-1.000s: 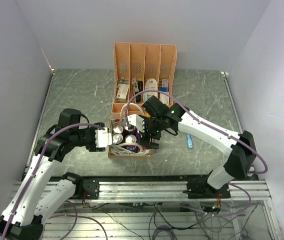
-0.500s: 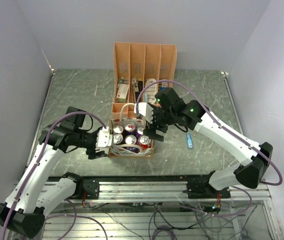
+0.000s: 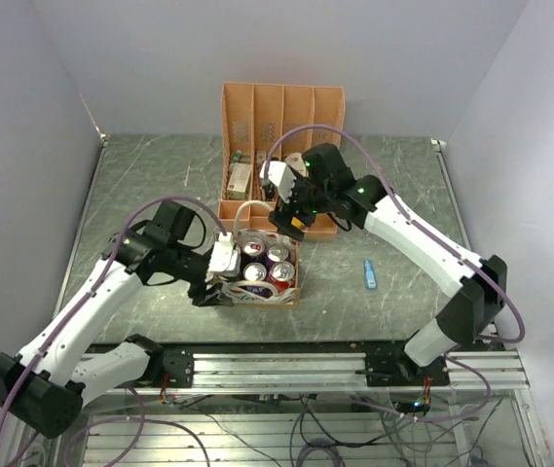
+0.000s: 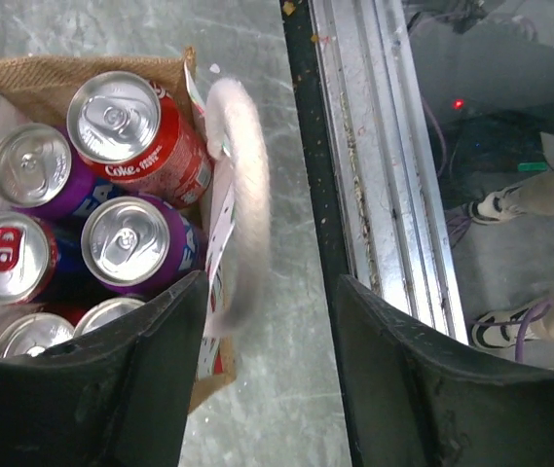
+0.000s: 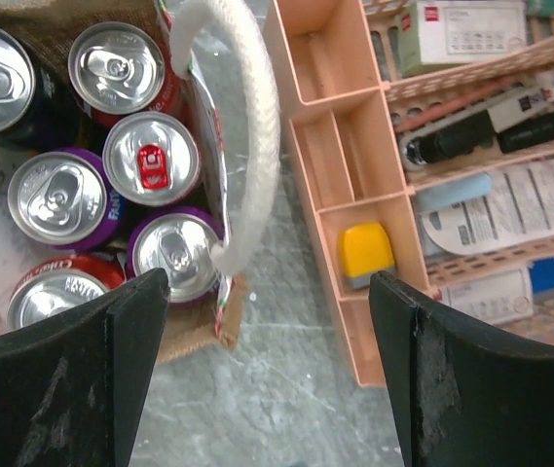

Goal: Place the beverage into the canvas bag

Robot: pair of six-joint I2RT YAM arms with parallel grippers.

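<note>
The tan canvas bag (image 3: 257,295) with watermelon print stands in front of the organiser and holds several upright beverage cans (image 3: 267,263), red and purple. My left gripper (image 3: 216,282) is at the bag's left front corner, open and empty. In the left wrist view (image 4: 269,292) a white loop handle (image 4: 242,195) hangs just above the gap between its fingers, beside a red Coke can (image 4: 126,122). My right gripper (image 3: 291,224) hovers behind the bag, open and empty. The right wrist view (image 5: 269,287) looks down on the other handle (image 5: 252,126) and the cans (image 5: 150,161).
The peach file organiser (image 3: 281,126) with boxes and tubes stands just behind the bag; its front tray holds a yellow item (image 5: 367,251). A small blue object (image 3: 369,274) lies on the table to the right. The metal rail (image 4: 393,195) runs along the near edge.
My right gripper has pulled back from over the bag towards the organiser, open. My left arm has swung in and its gripper has shifted to the bag's front left corner.
</note>
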